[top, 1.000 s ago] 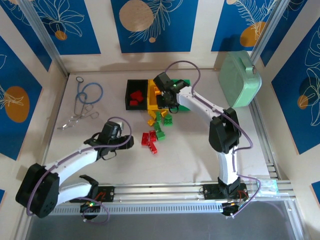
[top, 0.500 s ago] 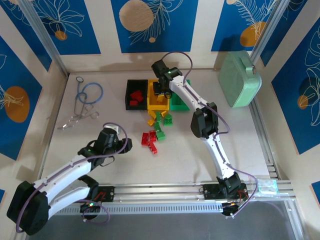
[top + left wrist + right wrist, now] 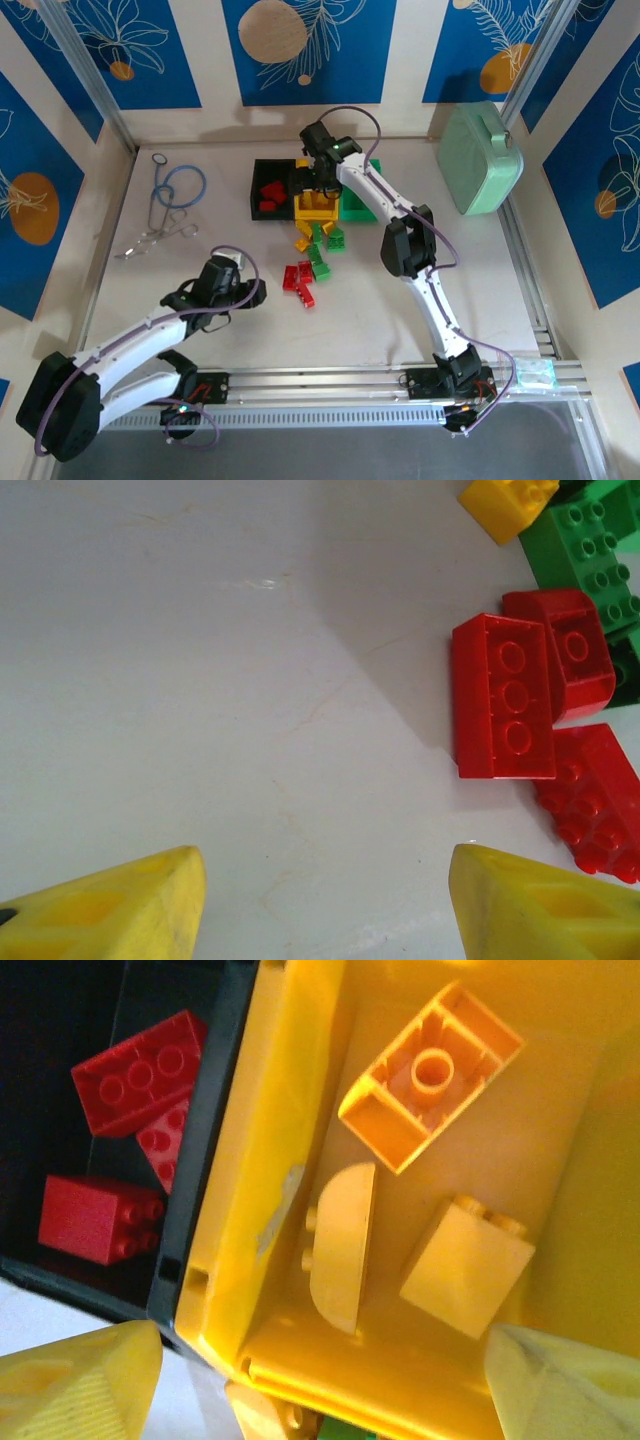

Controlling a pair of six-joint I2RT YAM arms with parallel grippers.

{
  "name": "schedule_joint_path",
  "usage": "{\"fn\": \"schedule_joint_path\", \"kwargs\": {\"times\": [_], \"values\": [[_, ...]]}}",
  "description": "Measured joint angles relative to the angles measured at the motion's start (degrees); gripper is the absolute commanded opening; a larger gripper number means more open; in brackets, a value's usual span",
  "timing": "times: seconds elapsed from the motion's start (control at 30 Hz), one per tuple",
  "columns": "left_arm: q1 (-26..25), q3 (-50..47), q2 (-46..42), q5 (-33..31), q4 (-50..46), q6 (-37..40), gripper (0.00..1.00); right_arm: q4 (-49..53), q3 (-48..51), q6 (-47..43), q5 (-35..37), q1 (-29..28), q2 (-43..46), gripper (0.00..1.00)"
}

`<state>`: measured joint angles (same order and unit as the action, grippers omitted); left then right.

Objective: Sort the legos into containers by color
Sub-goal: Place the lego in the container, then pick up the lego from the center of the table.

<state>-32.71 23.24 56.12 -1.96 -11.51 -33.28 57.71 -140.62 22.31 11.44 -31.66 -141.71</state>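
Observation:
Three bins stand in a row at the back: black (image 3: 268, 192), yellow (image 3: 318, 210) and green (image 3: 362, 208). My right gripper (image 3: 316, 184) hangs open over the yellow bin (image 3: 250, 1160), nothing between its fingers (image 3: 322, 1392). Three yellow legos (image 3: 430, 1075) lie in that bin. Red legos (image 3: 140, 1070) lie in the black bin (image 3: 205, 1150). Loose legos (image 3: 318, 245) in red, yellow and green sit in front of the bins. My left gripper (image 3: 250, 291) is open and empty (image 3: 325, 910), low over bare table, left of the red legos (image 3: 503, 695).
A large mint-green case (image 3: 480, 160) leans at the back right. A blue loop of tube and metal scissors (image 3: 168, 205) lie at the back left. An aluminium rail (image 3: 330, 380) runs along the near edge.
My right gripper swung left over the yellow bin and opened. The left arm shifted slightly and stayed open.

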Motion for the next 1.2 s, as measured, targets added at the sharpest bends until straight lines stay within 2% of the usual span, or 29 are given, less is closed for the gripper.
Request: {"fn": "schedule_joint_path", "kwargs": {"times": [0.37,0.63,0.93,1.2], "values": [[-2.45,2.54,5.11,1.27,2.16,0.59,0.70,-9.16,25.16,0.87,-0.39,-1.03,20.00,0.84],[-4.63,8.09,14.25,4.42,5.75,0.57,0.70,-17.07,43.39,3.41,-0.57,-1.05,32.61,0.85],[-4.98,12.37,25.09,4.57,6.88,-1.31,0.63,-22.12,60.28,6.54,-0.63,-0.11,39.67,0.84],[-4.98,15.19,29.68,4.96,7.72,-2.40,0.60,-25.27,66.62,8.63,-1.53,2.47,43.67,0.84]]}}
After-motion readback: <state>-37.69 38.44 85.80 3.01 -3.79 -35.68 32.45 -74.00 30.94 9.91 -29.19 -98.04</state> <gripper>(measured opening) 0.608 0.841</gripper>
